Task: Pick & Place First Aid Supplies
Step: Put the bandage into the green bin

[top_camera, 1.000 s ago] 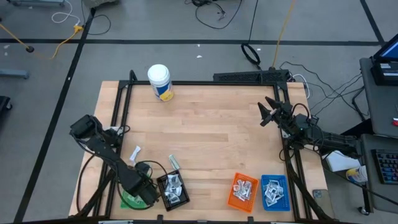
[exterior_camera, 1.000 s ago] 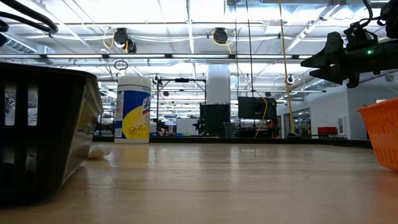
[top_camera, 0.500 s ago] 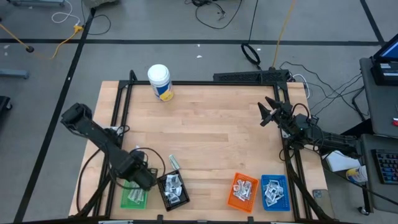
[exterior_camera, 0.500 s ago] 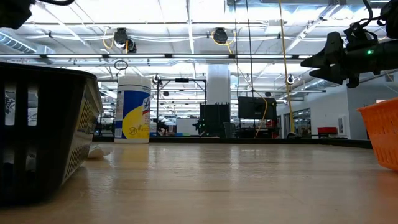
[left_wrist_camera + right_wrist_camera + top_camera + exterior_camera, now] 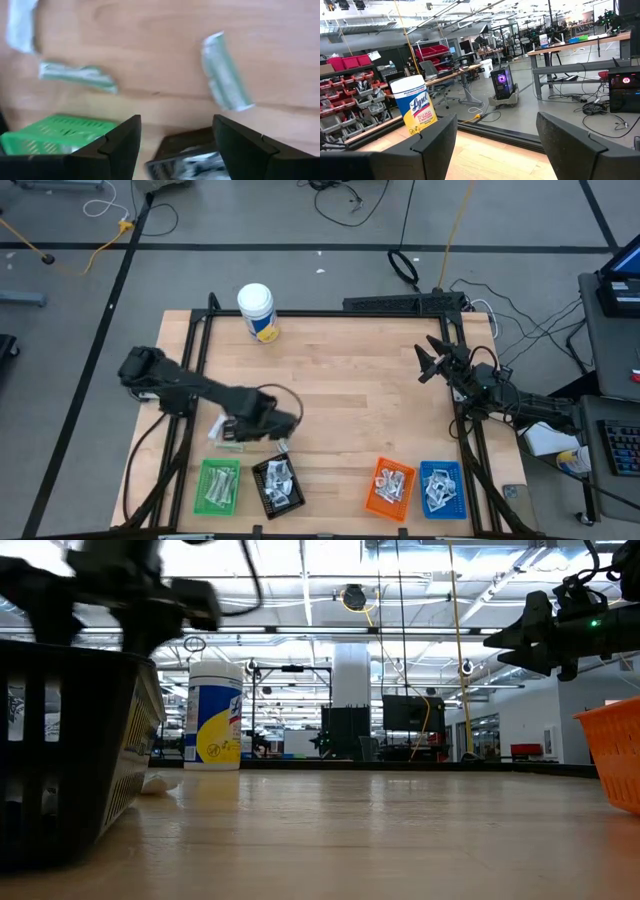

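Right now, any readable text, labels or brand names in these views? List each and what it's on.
"Lysol": on the yellow label of the tall white bottle, clearest in the right wrist view.
Blue band above it on the same bottle: small print, too blurred to read.
Small flat packets in the green rectangular tray and on the wooden table: print too small to read.
Nothing else legible.

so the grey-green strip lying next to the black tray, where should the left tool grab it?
Across the strip's narrow middle, coming straight down from above. It lies flat and alone on bare wood, long edges free, clear of the black tray. The open left tool hangs nearby.
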### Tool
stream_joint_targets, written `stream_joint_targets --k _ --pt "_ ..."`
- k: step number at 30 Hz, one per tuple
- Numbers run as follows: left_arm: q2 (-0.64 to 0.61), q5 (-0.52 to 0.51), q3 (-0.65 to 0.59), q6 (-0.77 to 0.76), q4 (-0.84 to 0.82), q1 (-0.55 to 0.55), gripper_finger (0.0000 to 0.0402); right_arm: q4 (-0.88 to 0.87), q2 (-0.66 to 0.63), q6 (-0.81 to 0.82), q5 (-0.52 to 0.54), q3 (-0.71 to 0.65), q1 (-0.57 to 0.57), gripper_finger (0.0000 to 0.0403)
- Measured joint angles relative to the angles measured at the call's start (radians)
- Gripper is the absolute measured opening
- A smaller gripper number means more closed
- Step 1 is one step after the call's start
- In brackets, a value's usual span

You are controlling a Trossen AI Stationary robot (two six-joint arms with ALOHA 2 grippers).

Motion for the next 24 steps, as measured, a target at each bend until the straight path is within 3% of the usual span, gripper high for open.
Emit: stream_joint_targets --k 9,24 --pt "0.151 -0.008 0.151 0.118 0.001 0.139 0.0278 0.0 0.0 0.0 0.0 0.0 0.0 0.0267" --pt "0.319 0.038 0.118 0.106 -0.009 0.145 0.0278 0.001 0.0 0.0 0.0 0.0 0.0 0.0267"
